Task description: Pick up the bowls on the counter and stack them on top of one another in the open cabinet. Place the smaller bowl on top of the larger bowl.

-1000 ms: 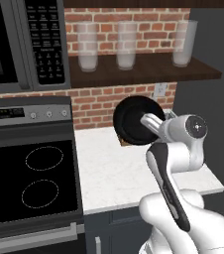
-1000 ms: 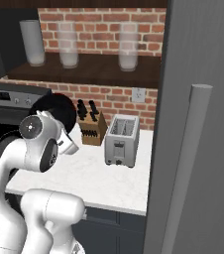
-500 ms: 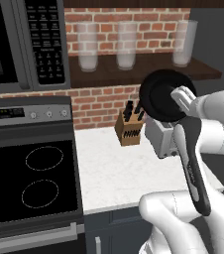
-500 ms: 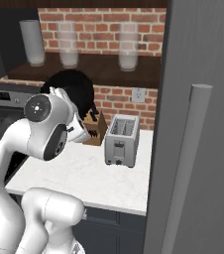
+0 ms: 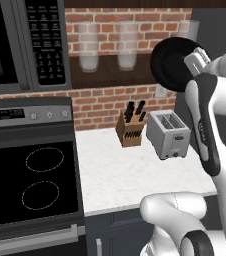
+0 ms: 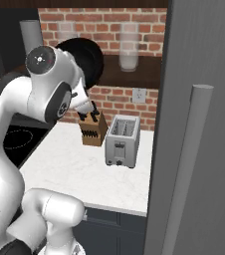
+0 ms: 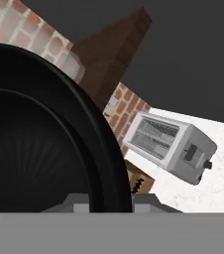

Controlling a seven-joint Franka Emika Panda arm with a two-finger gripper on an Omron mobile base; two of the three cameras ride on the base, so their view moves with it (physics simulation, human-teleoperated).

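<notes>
A glossy black bowl (image 5: 171, 65) hangs in the air in front of the cabinet shelf (image 5: 110, 75), well above the white counter (image 5: 125, 170). My gripper (image 5: 197, 56) is shut on its rim at the right side. In the hand view the bowl (image 7: 34, 139) takes up the left half, tilted on edge, and my gripper (image 7: 109, 201) pinches its rim at the bottom. From the right base view the bowl (image 6: 90, 59) shows behind my arm, level with the shelf (image 6: 134, 74). I cannot tell whether it is the smaller bowl or the larger bowl; the other one is out of view.
A toaster (image 5: 168, 134) and a knife block (image 5: 131, 127) stand at the back of the counter. Glasses (image 5: 88, 47) sit on the shelf. The microwave (image 5: 20, 45) and stovetop (image 5: 30, 180) are to the left, and a tall grey panel (image 6: 204, 124) is on the right.
My arm has swung up and to the right, carrying the bowl from just above the counter to shelf height. The knife block and toaster, hidden behind it before, now show.
</notes>
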